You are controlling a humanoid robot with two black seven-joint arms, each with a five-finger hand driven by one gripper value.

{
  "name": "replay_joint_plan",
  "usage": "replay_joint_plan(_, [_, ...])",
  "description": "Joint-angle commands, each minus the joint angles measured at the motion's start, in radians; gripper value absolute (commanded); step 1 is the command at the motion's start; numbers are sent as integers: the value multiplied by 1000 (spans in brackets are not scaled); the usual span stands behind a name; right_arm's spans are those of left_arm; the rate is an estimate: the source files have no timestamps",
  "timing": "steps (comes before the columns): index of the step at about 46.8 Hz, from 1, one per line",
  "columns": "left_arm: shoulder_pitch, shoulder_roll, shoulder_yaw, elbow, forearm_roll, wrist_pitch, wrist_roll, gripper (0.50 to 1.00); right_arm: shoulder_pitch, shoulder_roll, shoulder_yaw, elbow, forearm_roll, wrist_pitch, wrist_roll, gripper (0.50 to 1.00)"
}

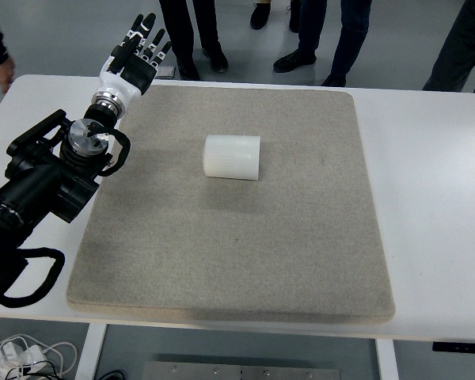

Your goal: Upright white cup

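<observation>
White and ribbed, the cup point(232, 157) lies on its side a little above the middle of the frame, on a grey felt mat point(237, 261) that covers most of the white worktop point(435, 206). The left hand point(134, 54) is up in the upper left of the frame, at the mat's far corner, well apart from the cup, with its fingers straight and holding nothing. The right hand is not in the picture. The job looks like it has not started yet. Next, I think the hand must reach to the cup, grip it round its side and tip it up. I can see no words or labels anywhere. Some people's legs show along the top.
</observation>
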Motion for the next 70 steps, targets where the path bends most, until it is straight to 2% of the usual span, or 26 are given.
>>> replay_joint_plan(1, [0,0,0,-1,0,0,0,994,0,0,0,0,0,0,0,952])
replay_joint_plan(34, [-5,6,10,3,29,-43,0,994,0,0,0,0,0,0,0,952])
replay_joint_plan(51, [-29,6,21,4,232,-41,2,994,0,0,0,0,1,0,0,952])
replay_joint_plan(62, [-64,15,73,-2,382,-40,2,994,0,0,0,0,0,0,0,952])
replay_joint_plan(70, [-98,41,165,-5,523,-40,2,992,0,0,0,0,0,0,0,952])
